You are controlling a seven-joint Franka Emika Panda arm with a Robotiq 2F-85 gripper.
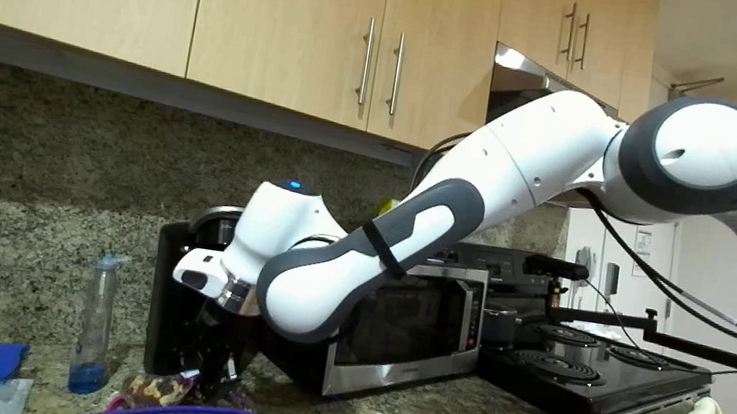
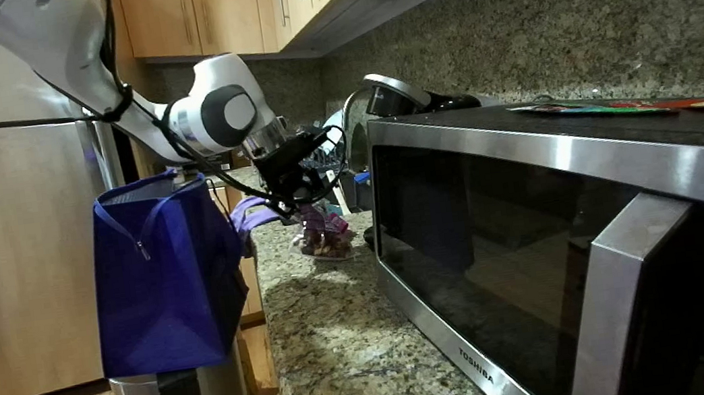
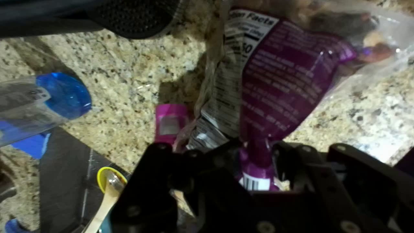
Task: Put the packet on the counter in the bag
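- While gripper [image 3: 257, 151] is pinching packet [image 3: 281, 77] at lower centre in wrist view, grasp is looking done
- blue bag [image 2: 151, 295] is waiting, left in an exterior view; carrying, dropping are remaining

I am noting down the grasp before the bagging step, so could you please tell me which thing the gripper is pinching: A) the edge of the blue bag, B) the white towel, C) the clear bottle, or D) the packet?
D, since the wrist view shows the purple packet gathered narrow where the gripper closes on it.
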